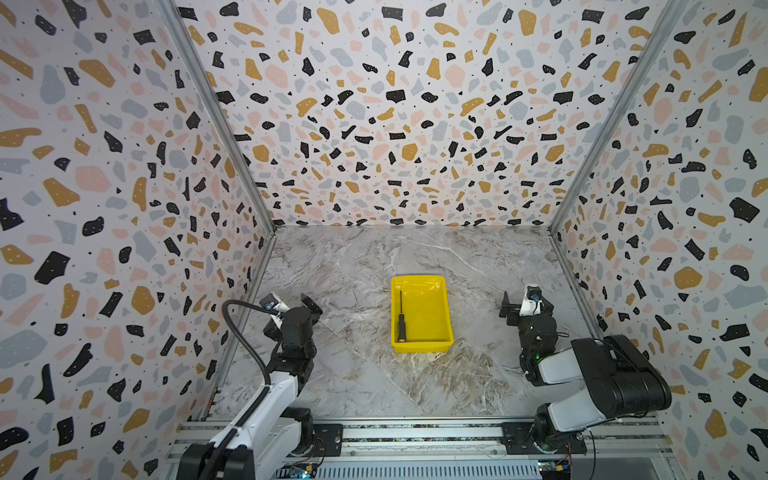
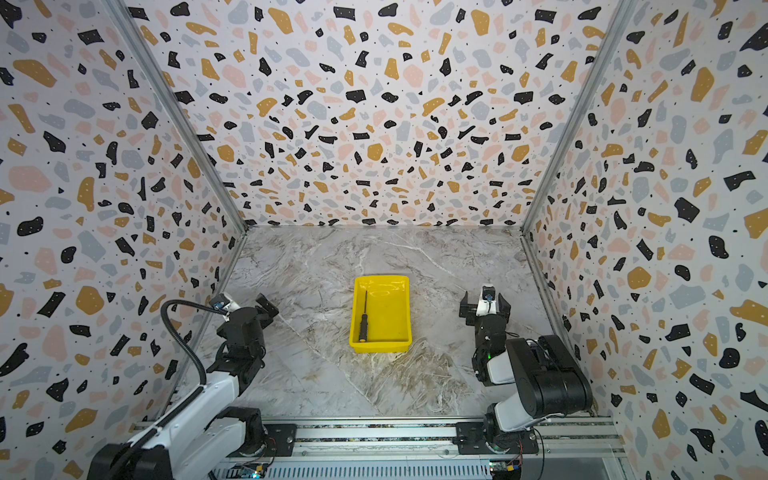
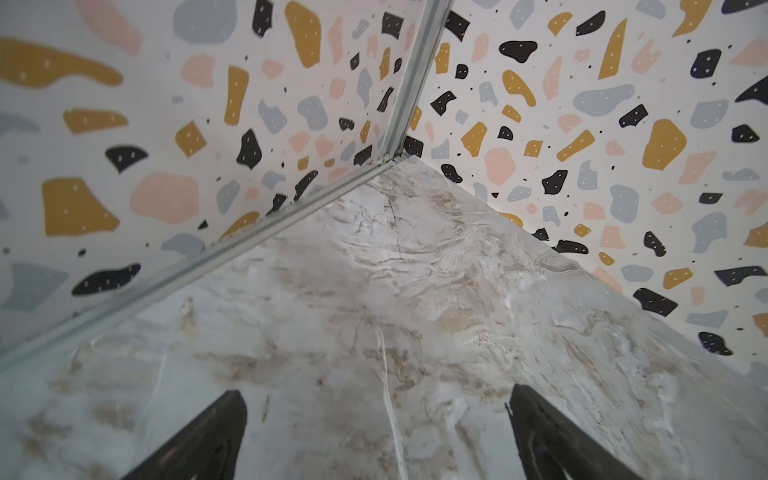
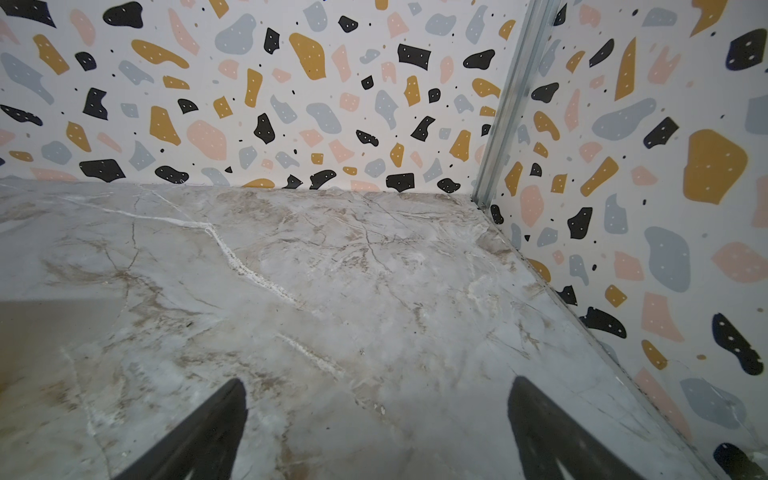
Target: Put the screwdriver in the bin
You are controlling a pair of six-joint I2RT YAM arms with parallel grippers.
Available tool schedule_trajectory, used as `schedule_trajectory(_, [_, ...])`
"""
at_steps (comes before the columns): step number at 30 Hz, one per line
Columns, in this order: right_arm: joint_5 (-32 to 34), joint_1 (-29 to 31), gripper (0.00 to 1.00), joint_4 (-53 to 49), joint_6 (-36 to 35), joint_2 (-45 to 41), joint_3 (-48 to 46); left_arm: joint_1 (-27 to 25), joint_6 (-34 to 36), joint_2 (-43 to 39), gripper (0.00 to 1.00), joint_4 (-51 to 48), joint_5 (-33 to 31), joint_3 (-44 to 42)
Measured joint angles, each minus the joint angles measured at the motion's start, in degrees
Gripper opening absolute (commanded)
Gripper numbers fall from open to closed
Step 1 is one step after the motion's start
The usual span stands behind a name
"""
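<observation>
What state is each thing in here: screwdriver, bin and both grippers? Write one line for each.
screwdriver: lying flat inside the bin, along the wall on the left arm's side, handle toward the robot.
bin: upright, holding only the screwdriver.
left gripper: open, empty, apart from the bin.
right gripper: open, empty, apart from the bin.

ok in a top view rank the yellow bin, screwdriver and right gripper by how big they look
1. yellow bin, clearly largest
2. right gripper, jaws open, smaller than the bin
3. screwdriver, slim, lying inside the bin, shorter than it
</observation>
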Motion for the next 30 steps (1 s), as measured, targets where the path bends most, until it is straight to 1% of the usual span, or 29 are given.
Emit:
schedule_trajectory(2, [0.0, 0.0, 0.99, 0.0, 0.0, 0.0, 0.0, 0.0, 4.7, 6.0, 1.0, 4.1, -1.2, 1.4])
schedule_trajectory(5, [0.0, 0.0, 0.99, 0.0, 0.0, 0.0, 0.0, 0.0, 9.6, 11.8, 1.0, 9.7, -2.0, 1.1])
schedule_trajectory(7, [0.0, 0.0, 0.99, 0.0, 0.0, 0.0, 0.0, 0.0, 12.8, 13.9, 1.0, 17.2, -1.1, -2.2])
schedule_trajectory(10, [-0.1, 0.0, 0.99, 0.0, 0.0, 0.0, 0.0, 0.0, 16.6, 14.4, 1.0, 21.4, 1.4, -5.8])
schedule_trajectory(12, [-0.2, 0.0, 0.99, -0.1, 0.0, 0.0, 0.0, 0.0, 17.7, 15.4, 1.0, 27.2, 1.4, -7.6])
schedule_trajectory(14, [-0.2, 0.0, 0.99, -0.1, 0.0, 0.0, 0.0, 0.0, 18.7, 18.1, 1.0, 34.4, 1.7, -9.7])
schedule_trajectory(16, [-0.2, 0.0, 0.99, -0.2, 0.0, 0.0, 0.0, 0.0, 19.9, 21.7, 1.0, 39.5, 2.7, -11.2])
schedule_trajectory(18, [-0.2, 0.0, 0.99, -0.2, 0.0, 0.0, 0.0, 0.0, 20.8, 23.3, 1.0, 40.3, 3.8, -11.3])
schedule_trajectory(22, [-0.6, -0.1, 0.99, -0.2, 0.1, 0.0, 0.0, -0.1, 22.1, 22.9, 1.0, 42.4, 5.0, -10.9])
schedule_trajectory(30, [-1.7, -0.4, 0.99, -0.6, 0.3, 0.0, 0.3, -0.7, 22.9, 22.8, 1.0, 42.8, 5.2, -10.4])
